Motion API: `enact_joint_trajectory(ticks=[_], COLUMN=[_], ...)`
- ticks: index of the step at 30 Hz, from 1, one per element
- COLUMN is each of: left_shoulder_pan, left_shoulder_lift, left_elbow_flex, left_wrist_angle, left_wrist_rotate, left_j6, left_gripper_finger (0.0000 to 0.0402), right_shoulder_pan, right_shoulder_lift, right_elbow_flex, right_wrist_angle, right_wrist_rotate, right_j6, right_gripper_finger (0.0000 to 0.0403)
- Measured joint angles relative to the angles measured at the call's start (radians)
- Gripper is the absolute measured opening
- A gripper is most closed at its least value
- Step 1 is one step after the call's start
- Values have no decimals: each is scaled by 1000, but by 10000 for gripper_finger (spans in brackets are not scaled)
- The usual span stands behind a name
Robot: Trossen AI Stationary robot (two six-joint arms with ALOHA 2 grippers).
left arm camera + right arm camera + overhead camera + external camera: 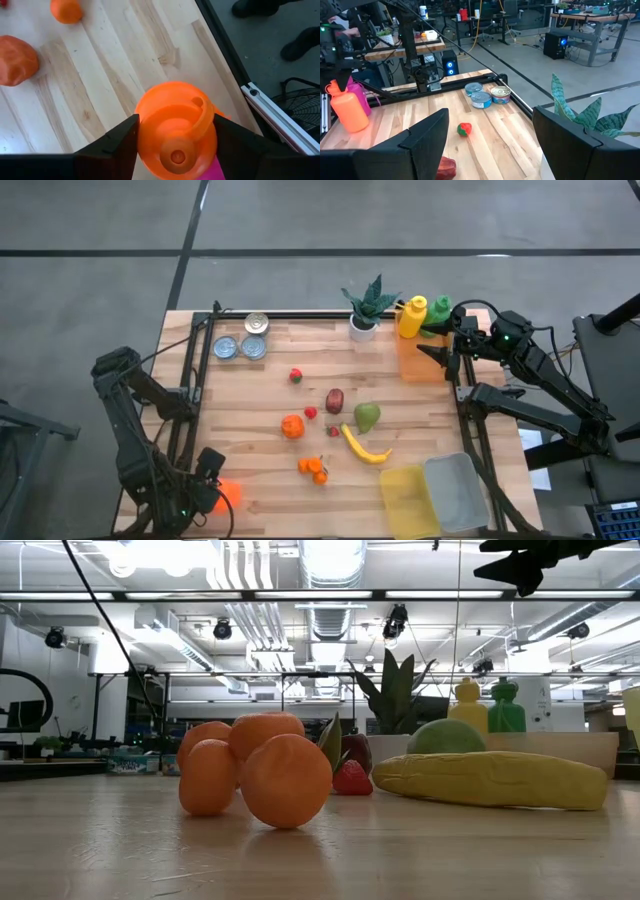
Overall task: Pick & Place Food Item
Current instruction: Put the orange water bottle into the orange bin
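Toy food lies mid-table: a yellow banana (365, 448), a green pear (367, 417), a dark red fruit (334, 400), an orange (291, 426), small oranges (315, 470) and strawberries (296, 376). My left gripper (212, 483) is at the near left corner, open, pointing down. Its fingers stand on either side of an upright orange bottle (175, 130), with a pink bottle (357, 95) beside it. My right gripper (428, 342) is open and raised at the far right, over an orange bin (420, 368), and it shows high up in the low view (520, 565). My left gripper comes from above with one finger (120, 142) on each side of the orange bottle's shoulder (150, 115). The bottle stands upright on the table. I cannot tell whether the fingers touch it.
A yellow bin (408, 495) and a clear bin (455, 490) sit at the near right. Three cans (245, 340) stand far left. A potted plant (365, 308) and yellow (412, 315) and green (440, 310) bottles line the far edge. Bare wood lies between the cans and the fruit.
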Motion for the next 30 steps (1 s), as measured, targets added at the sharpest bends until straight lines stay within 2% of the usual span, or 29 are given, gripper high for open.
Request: enact_joint_trajectory(ticks=[10, 18, 25, 30], left_shoulder_pan=[11, 65, 184, 325], left_shoulder_lift=[-1, -3, -4, -4], left_elbow_flex=[15, 104, 222, 290], left_wrist_angle=[-10, -69, -147, -186], left_wrist_rotate=[-4, 0, 8, 8], left_j6=[-71, -149, -232, -236], left_gripper_finger=[211, 211, 211, 211], right_shoulder_pan=[0, 0, 0, 0], right_shoulder_lift=[0, 0, 0, 0], right_elbow_flex=[0, 0, 0, 0], right_wrist_angle=[0, 0, 0, 0], right_wrist_rotate=[0, 0, 0, 0], right_j6=[0, 0, 0, 0], right_gripper_finger=[286, 286, 286, 286])
